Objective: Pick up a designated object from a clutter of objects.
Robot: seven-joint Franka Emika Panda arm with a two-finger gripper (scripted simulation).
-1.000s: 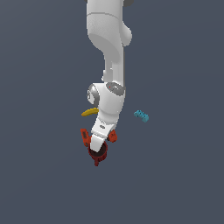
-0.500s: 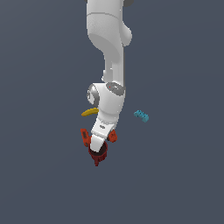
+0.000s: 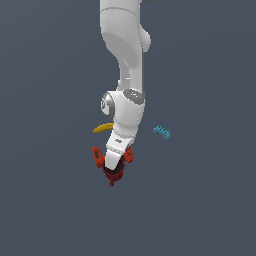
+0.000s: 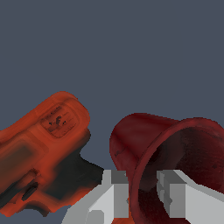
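The dark red cup (image 4: 144, 140) shows its open mouth in the wrist view, right beside the orange-red and black power drill (image 4: 48, 144). My gripper (image 4: 143, 194) straddles the cup's rim, one finger (image 4: 116, 192) outside the wall and the other inside the mouth, with a gap still showing between the inner finger and the wall. In the exterior view the gripper (image 3: 114, 172) is down on the cup (image 3: 112, 176), and the hand hides part of it. The drill (image 3: 96, 155) pokes out on the exterior view's left of the hand.
A yellow banana (image 3: 102, 128) lies behind the drill, partly hidden by the arm. A tiny cyan toy brick (image 3: 161, 132) lies apart on the exterior view's right. The floor is plain dark grey.
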